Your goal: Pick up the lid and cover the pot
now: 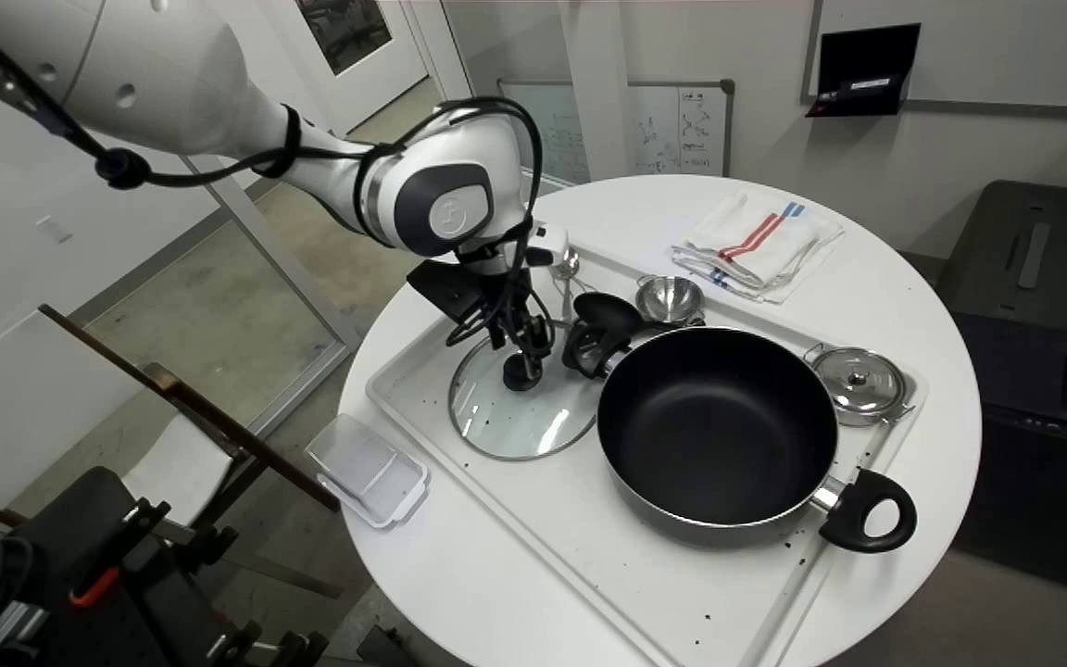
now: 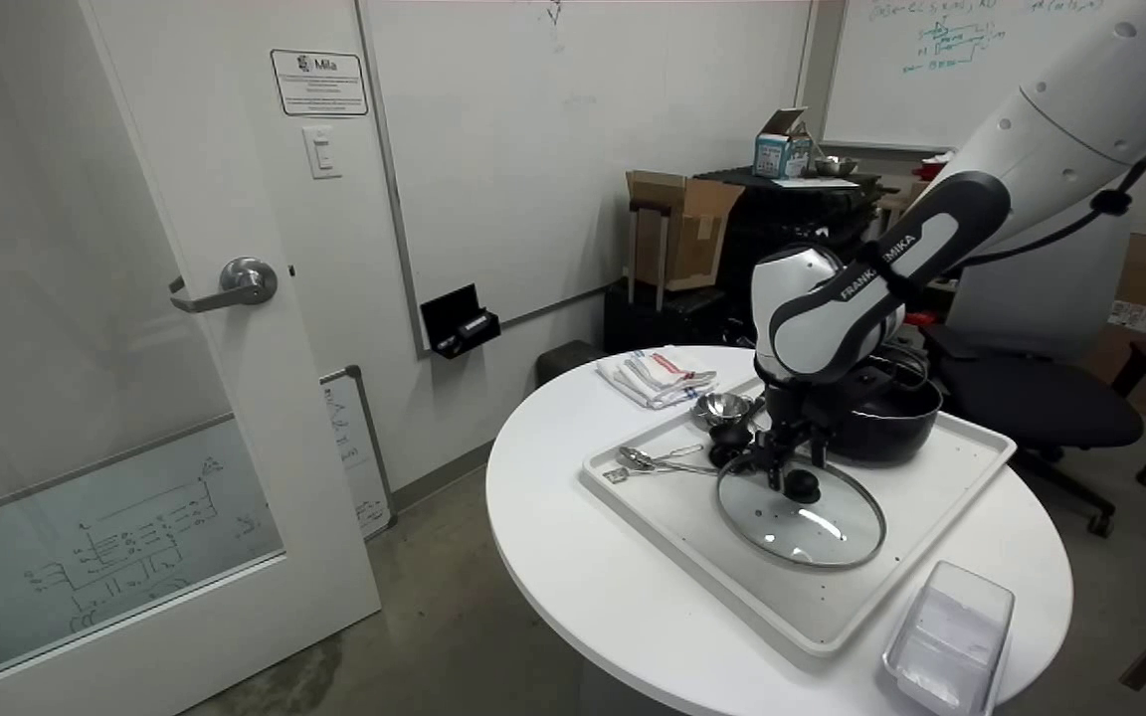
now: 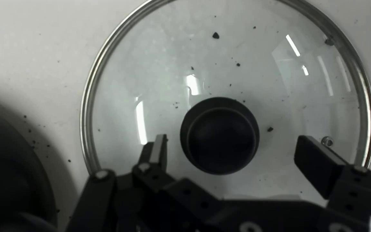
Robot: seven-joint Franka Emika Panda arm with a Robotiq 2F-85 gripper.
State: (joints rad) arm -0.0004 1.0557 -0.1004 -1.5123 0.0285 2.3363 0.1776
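Round white table, tray on top. Lid is seen at nine o'clock from pot in an exterior view. Gripper is spread wide, astride the knob; knob should be centred, pinched squarely, then raised level.

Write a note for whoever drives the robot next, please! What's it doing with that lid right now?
The end effector is open at the knob on the lid, not gripping it.
The lid is on the tray, beside the pot.
The pot is uncovered.
Done: looks lined up with the knob; no lift yet.
Left: grip the knob, lift the lid, cover the pot.
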